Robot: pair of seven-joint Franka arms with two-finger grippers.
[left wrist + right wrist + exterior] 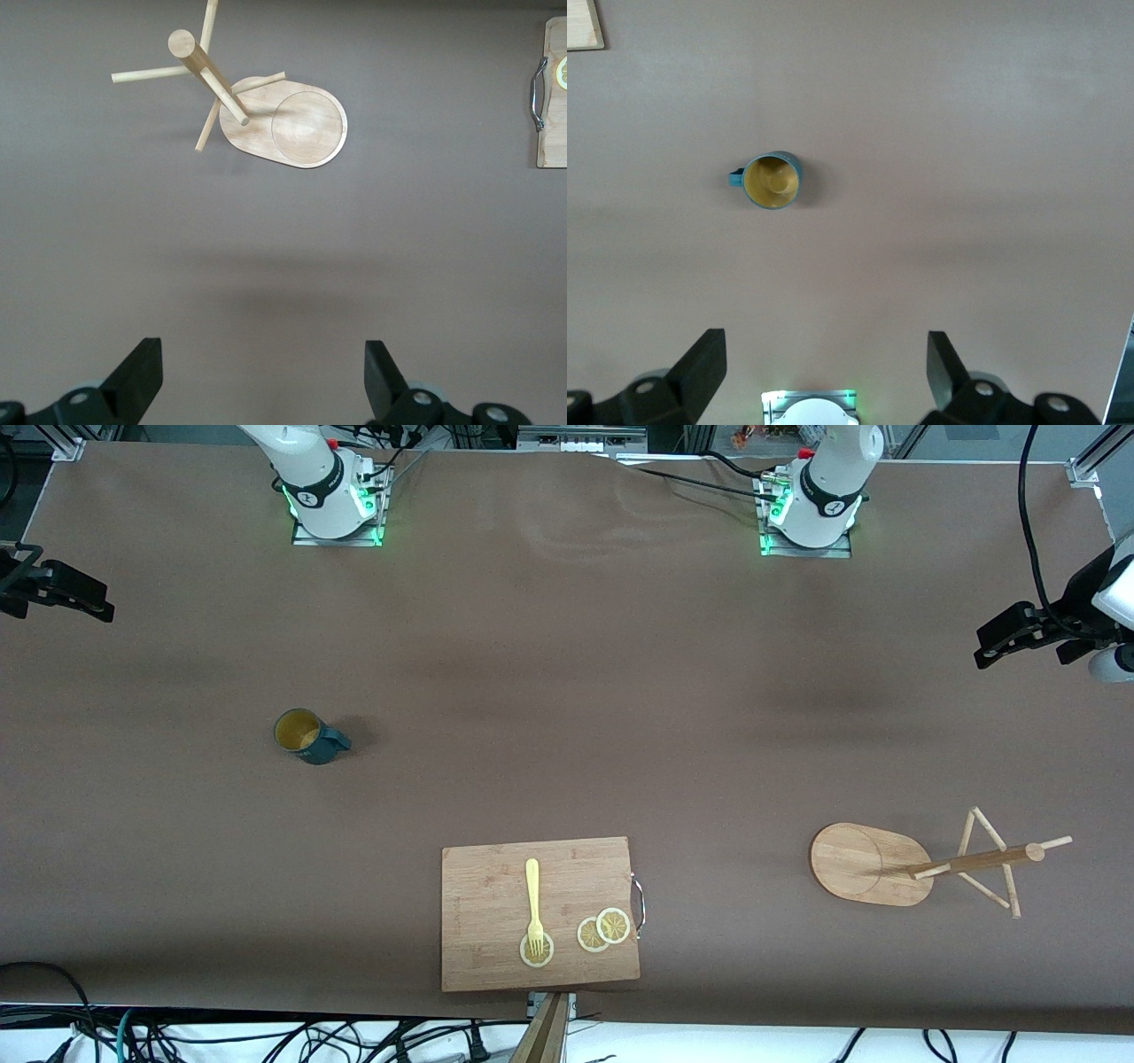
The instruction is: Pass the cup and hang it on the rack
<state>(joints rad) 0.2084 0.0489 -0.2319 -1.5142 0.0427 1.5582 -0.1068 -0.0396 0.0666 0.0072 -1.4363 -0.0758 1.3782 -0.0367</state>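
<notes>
Both grippers empty, jaws wide apart; small dark teal mug with yellow inside [772,181] stands upright, well ahead of right gripper [824,376]. Straddle its body, handle outside the jaws. Left gripper [261,382] waits, light bamboo mug tree [283,128] well ahead of it

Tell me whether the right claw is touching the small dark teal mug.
Apart. In the right wrist view the open right claw hangs above bare table, well clear of the small dark teal mug standing upright.

no text, labels or numbers legible
</notes>
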